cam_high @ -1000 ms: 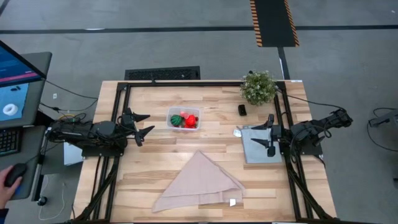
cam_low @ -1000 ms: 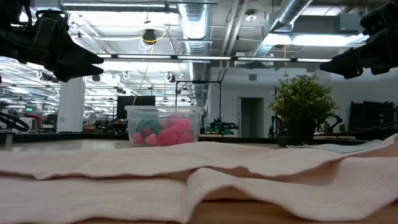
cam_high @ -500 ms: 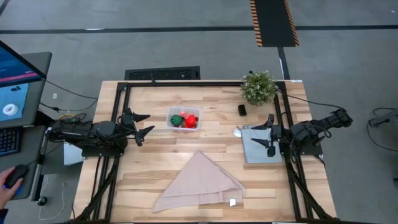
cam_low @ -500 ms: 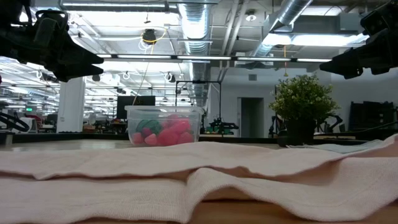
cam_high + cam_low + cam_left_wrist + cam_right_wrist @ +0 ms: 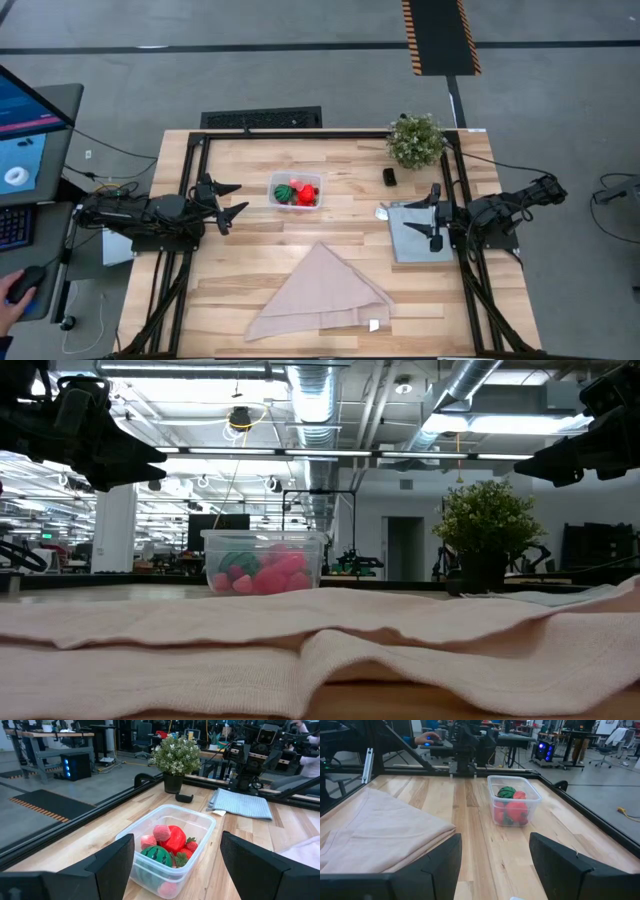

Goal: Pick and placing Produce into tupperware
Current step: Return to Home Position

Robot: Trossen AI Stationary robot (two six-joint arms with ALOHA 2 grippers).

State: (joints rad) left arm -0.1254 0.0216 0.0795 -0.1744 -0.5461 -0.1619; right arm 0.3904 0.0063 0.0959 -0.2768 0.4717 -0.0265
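Note:
The clear tupperware (image 5: 296, 191) stands on the table, left of centre toward the far side. Inside lie the produce: a green striped ball (image 5: 157, 855), a red pepper-like piece (image 5: 175, 839), pink and red berry bits. It also shows in the low view (image 5: 264, 561) and the right wrist view (image 5: 514, 799). My left gripper (image 5: 232, 199) hangs open and empty left of the tub, pointing at it. My right gripper (image 5: 436, 214) is open and empty over the grey panel (image 5: 420, 232) at the table's right.
A beige folded cloth (image 5: 322, 292) lies at the table's near middle. A bushy potted plant (image 5: 416, 140) stands at the far right corner, with a small black object (image 5: 389, 176) near it. A person's hand (image 5: 20, 289) rests on a mouse off the table's left.

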